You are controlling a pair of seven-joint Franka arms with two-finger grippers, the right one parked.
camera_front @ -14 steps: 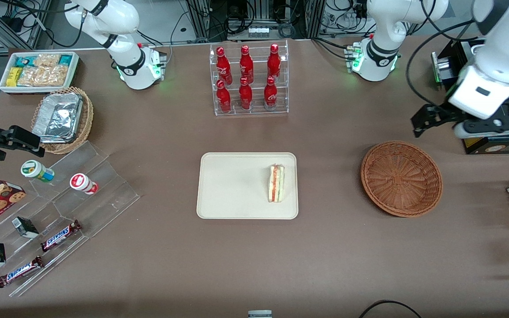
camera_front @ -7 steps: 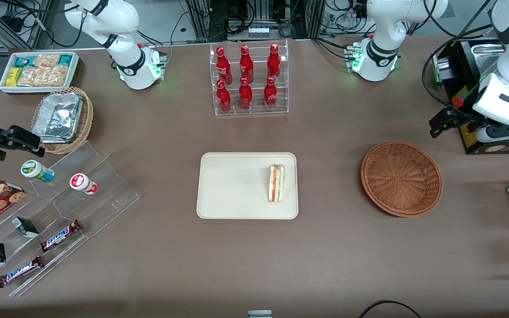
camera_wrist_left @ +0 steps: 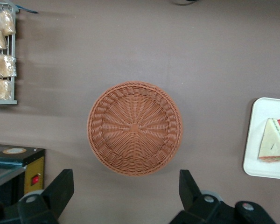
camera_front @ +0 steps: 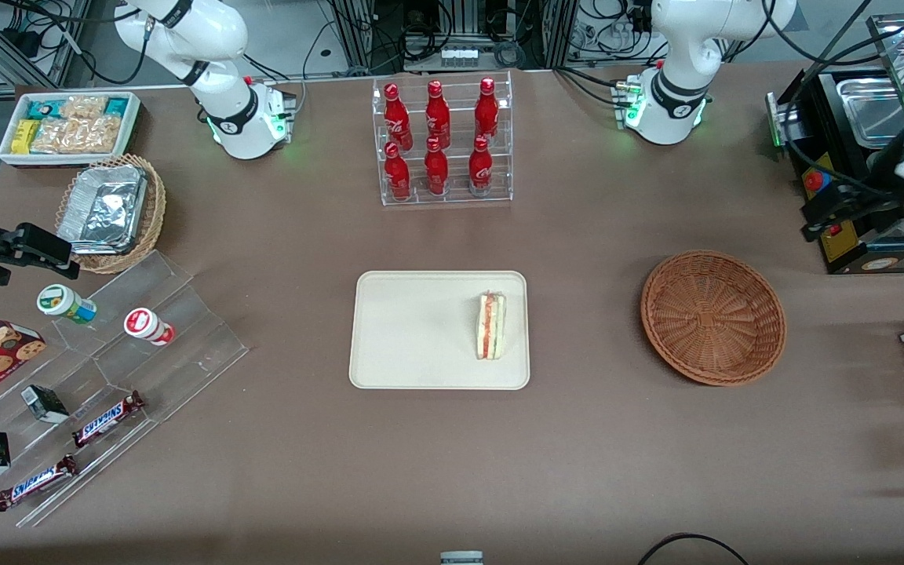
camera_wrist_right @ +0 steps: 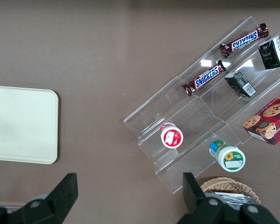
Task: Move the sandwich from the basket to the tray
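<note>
The gripper (camera_wrist_left: 123, 198), its fingers wide apart and empty, is pulling farther away above the empty basket (camera_front: 712, 316), leaving the sandwich (camera_front: 490, 326) well off on the tray (camera_front: 405, 329), so the placing isn't done.

Pretty even overhead light here, soft shadows beside the basket (camera_front: 713, 317) and tray (camera_front: 421, 329), glare on the foil containers (camera_front: 103, 207), and the gripper (camera_front: 821, 224) looks motion-blurred.

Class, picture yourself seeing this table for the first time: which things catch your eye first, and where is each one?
The sandwich lies on the cream tray mid-table, at the edge nearest the round reddish-brown basket, which holds nothing. Red bottles fill a clear rack farther from the front camera than the tray. The gripper hangs open above the basket, toward the working arm's end.
</note>
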